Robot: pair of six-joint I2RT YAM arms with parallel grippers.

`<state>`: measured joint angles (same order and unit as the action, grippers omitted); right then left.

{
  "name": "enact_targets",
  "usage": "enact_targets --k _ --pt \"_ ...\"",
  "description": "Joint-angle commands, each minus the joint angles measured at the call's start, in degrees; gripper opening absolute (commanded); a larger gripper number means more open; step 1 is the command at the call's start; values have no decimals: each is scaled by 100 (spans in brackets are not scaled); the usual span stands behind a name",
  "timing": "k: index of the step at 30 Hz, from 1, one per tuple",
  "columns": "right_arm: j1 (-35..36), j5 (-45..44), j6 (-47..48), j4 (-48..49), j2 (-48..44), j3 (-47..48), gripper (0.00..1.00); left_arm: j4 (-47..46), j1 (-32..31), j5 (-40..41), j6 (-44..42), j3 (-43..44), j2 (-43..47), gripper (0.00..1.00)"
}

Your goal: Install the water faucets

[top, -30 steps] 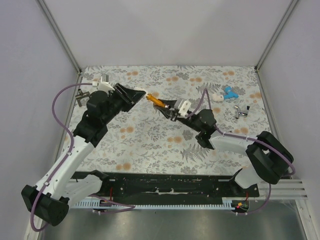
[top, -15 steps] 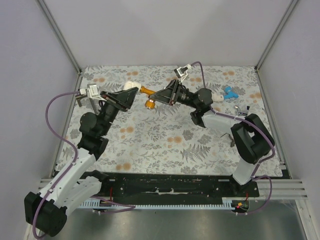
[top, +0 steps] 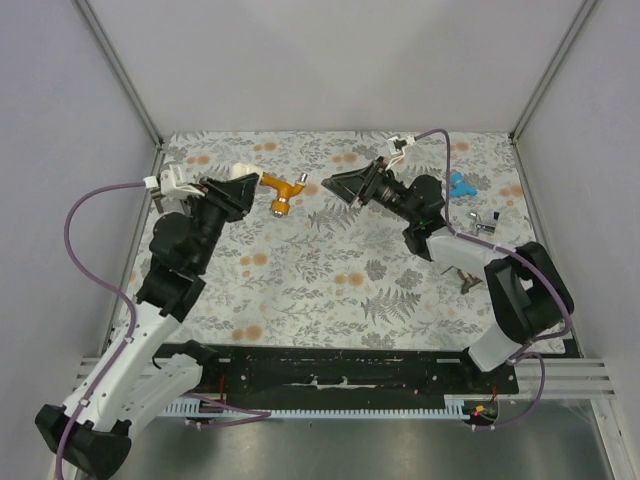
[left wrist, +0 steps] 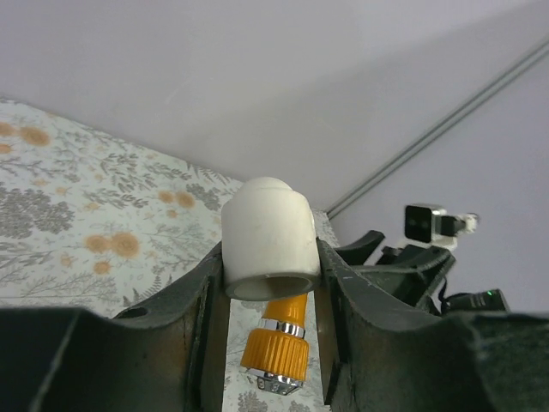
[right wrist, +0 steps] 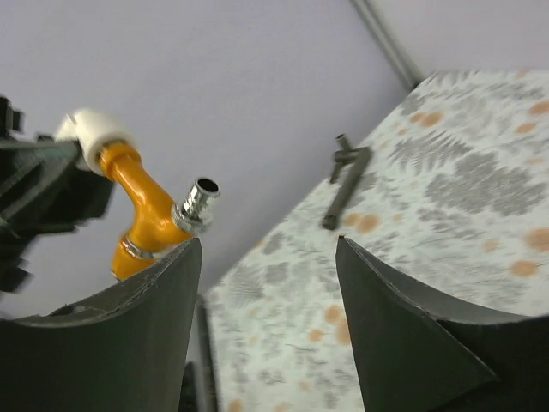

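left claw (top: pixel 243 182) clamped on white end fitting (left wrist: pixel 268 240) with orange faucet (top: pixel 280 190) jutting from its tips, right claw (top: pixel 333 184) spread apart and empty just short of the spout; orange one looks joined, blue faucet (top: pixel 460 185) behind right claw likely not yet done.

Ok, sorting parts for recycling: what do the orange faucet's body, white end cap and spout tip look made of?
Orange faucet body: likely glossy moulded plastic; even colour, soft highlights. White end cap: probably matt plastic; dull, uniform surface. Spout tip: chromed metal or metallised plastic; mirror-like shine, which one is unclear.
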<state>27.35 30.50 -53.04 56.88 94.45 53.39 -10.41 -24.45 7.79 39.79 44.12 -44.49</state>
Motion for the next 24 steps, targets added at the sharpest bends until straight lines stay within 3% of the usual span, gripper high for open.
enact_targets --k 1,8,10,15,24 --pt "77 -387 2767 42 -760 -424 71 1275 -7 644 -130 878 -112 2" --pt "910 -878 7301 -563 -1552 -882 74 2667 -7 636 274 1828 -604 2" --pt "1192 -1133 8147 -643 -1571 -874 74 2816 -16 540 371 1968 -683 2" --pt "1693 -1310 9301 -459 -1422 -830 75 2896 -7 329 714 2013 -780 2" --pt "2230 -1161 10225 -924 -947 -584 76 2905 -7 -14 1083 2066 -904 2"
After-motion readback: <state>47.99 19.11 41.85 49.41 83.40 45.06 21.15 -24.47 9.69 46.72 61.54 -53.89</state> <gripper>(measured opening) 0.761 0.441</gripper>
